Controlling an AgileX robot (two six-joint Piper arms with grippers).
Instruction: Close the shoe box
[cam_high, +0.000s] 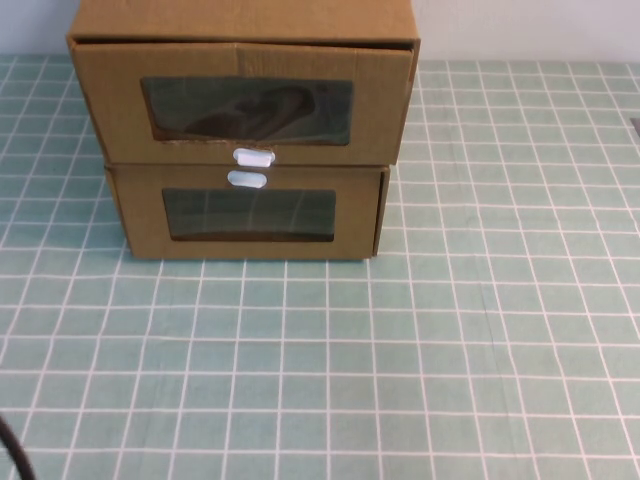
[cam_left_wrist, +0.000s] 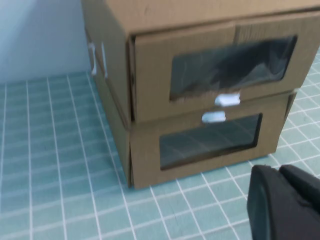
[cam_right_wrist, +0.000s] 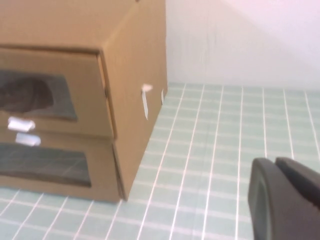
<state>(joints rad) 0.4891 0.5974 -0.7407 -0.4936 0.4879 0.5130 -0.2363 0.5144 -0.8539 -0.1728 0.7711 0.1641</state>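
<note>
1. The left gripper (cam_left_wrist: 285, 200) shows only as a dark bulk at the edge of its own wrist view, low over the mat in front of the boxes and apart from them; it is absent from the high view, and whether it is open or closed cannot be told.
2. The right gripper (cam_right_wrist: 287, 197) is likewise a dark shape in its wrist view, off to the boxes' right side over the green grid mat (cam_high: 450, 350), touching nothing; its state cannot be told either.
3. The shoe box (cam_high: 245, 110) is the upper of two stacked cardboard boxes at the far left-centre of the mat, with its white pull tab (cam_high: 253, 157) below the window.
4. Its drawer front sits about flush with the outer sleeve, so it appears closed.
5. The lower box (cam_high: 250, 215), tab above its window, sits nearly flush.
6. Judging from this, the box is already closed: no arm needs to reach the drawer front and push it in.
</note>
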